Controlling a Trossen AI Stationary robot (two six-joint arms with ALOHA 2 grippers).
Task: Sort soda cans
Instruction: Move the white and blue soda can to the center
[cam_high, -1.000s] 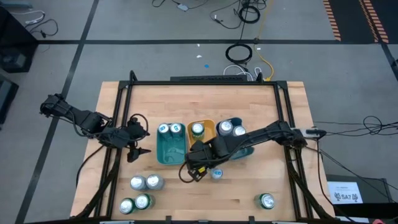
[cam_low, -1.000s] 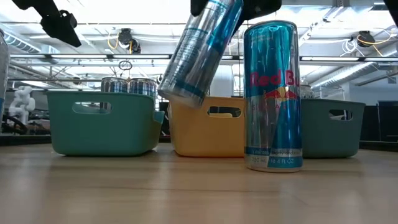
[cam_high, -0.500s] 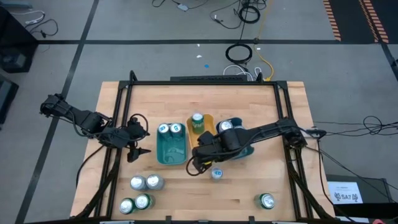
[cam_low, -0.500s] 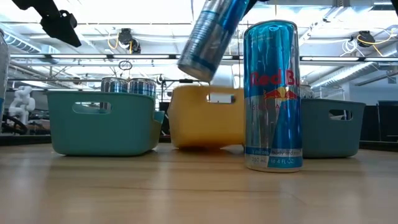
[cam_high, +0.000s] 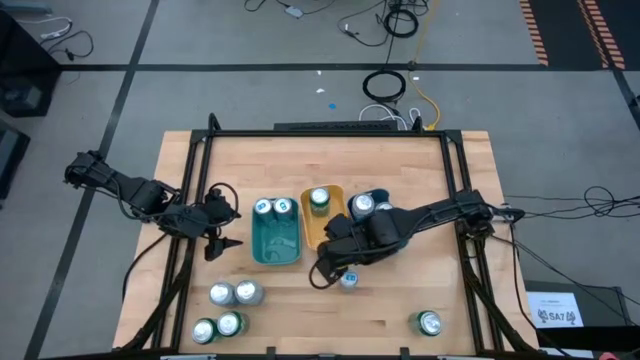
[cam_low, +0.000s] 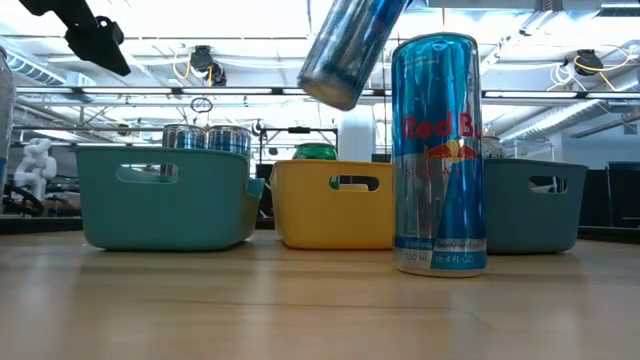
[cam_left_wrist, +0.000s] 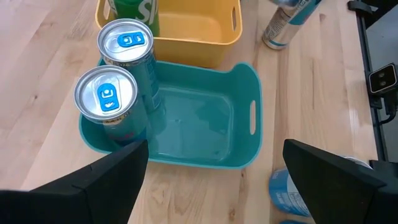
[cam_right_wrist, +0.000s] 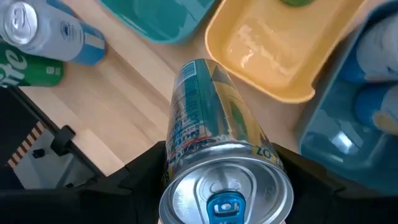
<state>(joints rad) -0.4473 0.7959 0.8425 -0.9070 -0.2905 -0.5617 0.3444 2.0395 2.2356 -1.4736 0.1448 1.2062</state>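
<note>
Since a second ago the right gripper (cam_high: 340, 262) has carried its tilted blue-and-silver metal soda can (cam_low: 352, 45) higher and farther toward the robot's right, off the yellow rectangular plastic tray (cam_low: 334, 203). That tray, jolted askew half a second ago, sits level again with a green-sided can (cam_high: 319, 200) standing in its far end.

The fingers are clamped across the can's upper body. In the right wrist view its shiny top (cam_right_wrist: 225, 190) lies nearest the wrist, and the long axis slants away and down toward the table. The bottom end hangs in the air, touching nothing.

The relation that matters next is between this can and the teal rectangular plastic tray (cam_low: 530, 203). The dark blue rectangular plastic tray lies just beside the gripper on its right-arm side, beyond the yellow one, with two silver-topped cans (cam_high: 362, 205) already in it. The teal rectangular plastic tray (cam_left_wrist: 208, 127) sits on the gripper's opposite side, holding two blue cans (cam_left_wrist: 107, 99). Judging by colour, the teal tray looks the likely target; the can would need righting before release.

An upright blue-and-silver can (cam_high: 348, 279) stands on the wooden table (cam_high: 400, 310) just beneath the gripper, a possible knock hazard.

The left gripper (cam_high: 222, 228) waits with fingers spread wide, well apart from the held can on the teal tray's far side, so the right arm is much the nearer.
</note>
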